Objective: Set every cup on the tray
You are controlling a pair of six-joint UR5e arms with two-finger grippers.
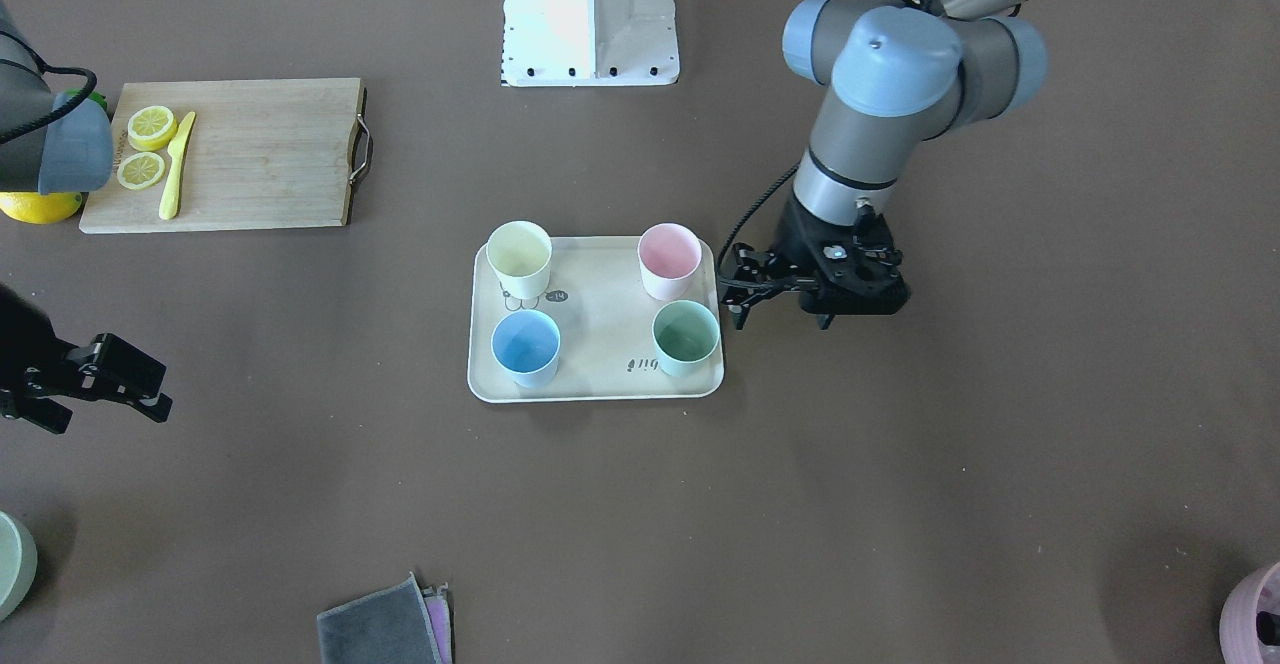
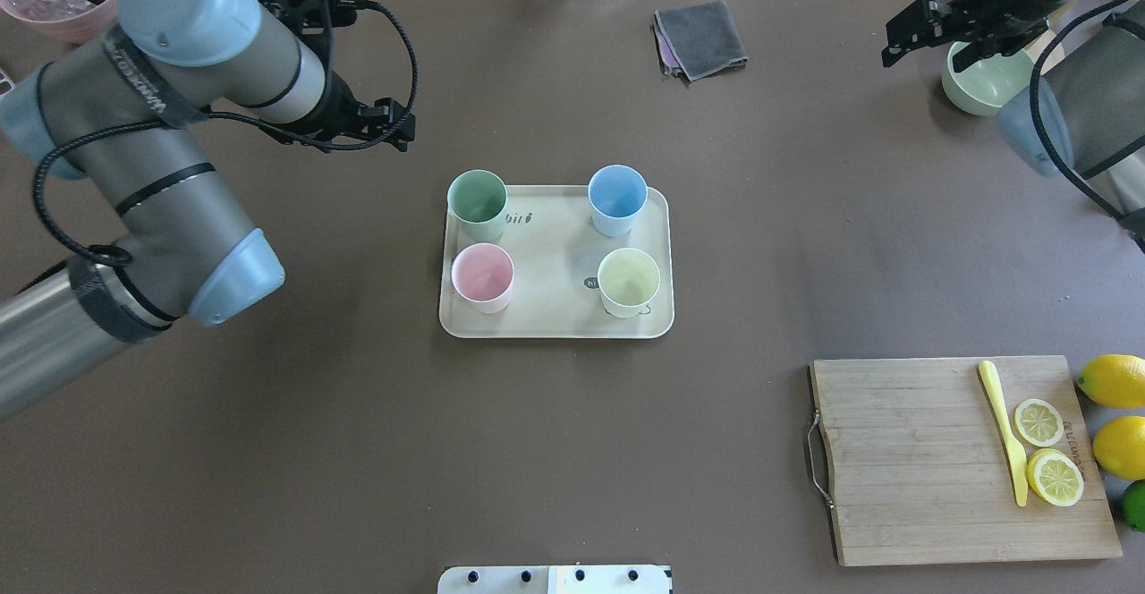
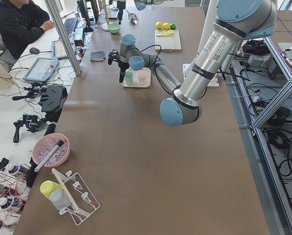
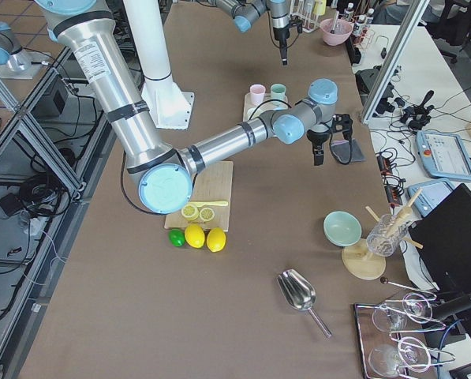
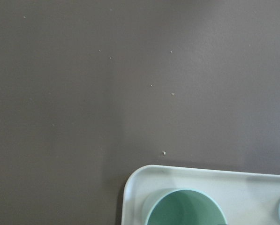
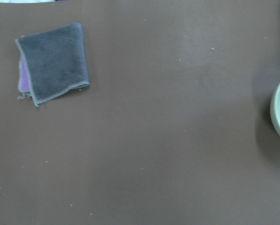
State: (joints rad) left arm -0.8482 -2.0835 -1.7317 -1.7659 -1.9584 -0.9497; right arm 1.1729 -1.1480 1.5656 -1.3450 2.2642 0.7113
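The cream rectangular raised-rim tray lies mid-table with bare brown tabletop on every side; the bamboo cutting board is well apart. Count: one tray, four matte tapered tumblers, namely the mint green cup, light blue cup, pink cup and pale yellow cup — one upright per corner, none touching. The left gripper hovers just beside the tray's short edge, jaws spread, empty; the right gripper is far off — likewise spread, empty.

A robotics lab: seated operator, teach pendants (aluminium framing beside the table).
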